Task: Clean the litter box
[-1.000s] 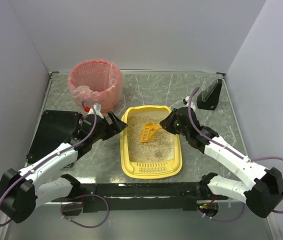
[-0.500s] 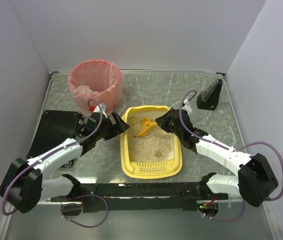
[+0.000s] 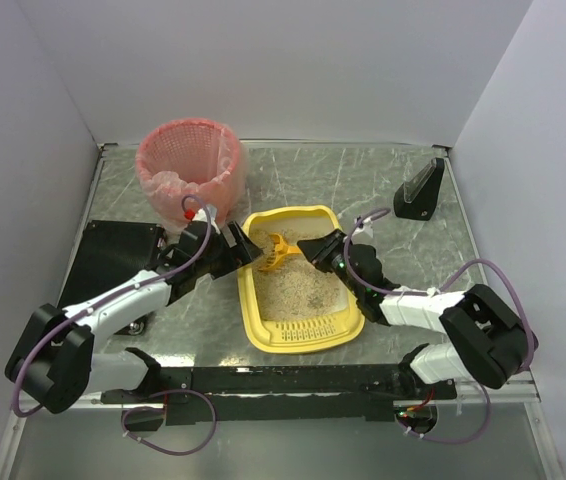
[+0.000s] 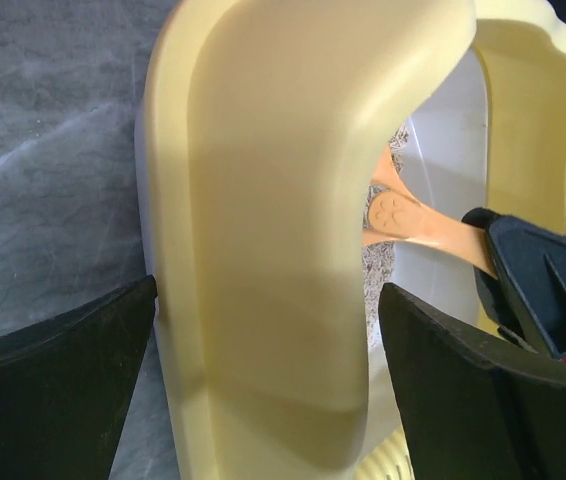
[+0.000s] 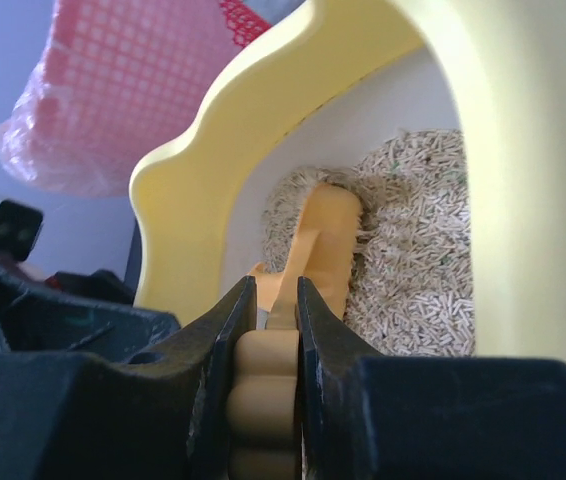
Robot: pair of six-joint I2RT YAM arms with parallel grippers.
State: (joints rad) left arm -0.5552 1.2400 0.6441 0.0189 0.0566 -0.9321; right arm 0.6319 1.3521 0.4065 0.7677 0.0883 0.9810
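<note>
The yellow litter box [image 3: 260, 318] with beige litter lies mid-table. My left gripper [image 3: 244, 249] straddles its far-left rim; in the left wrist view the broad yellow rim [image 4: 263, 230] fills the gap between my two black fingers [image 4: 63, 400], which stand open on both sides. My right gripper [image 3: 313, 249] reaches low over the box's far end, shut on the handle of the small orange scoop [image 3: 278, 249]. In the right wrist view the scoop [image 5: 325, 240] lies in the litter near the far-left corner, its handle pinched between my fingers [image 5: 268, 320].
A pink-lined round basket [image 3: 191, 168] stands just behind the box's left corner, close to my left arm. A black pad [image 3: 113, 255] lies at the left. A small black stand [image 3: 420, 190] sits at the back right.
My right gripper has moved a little left and lower with the scoop, toward the box's far-left corner. My left gripper has stayed at the left rim. The box's far end has shifted slightly.
</note>
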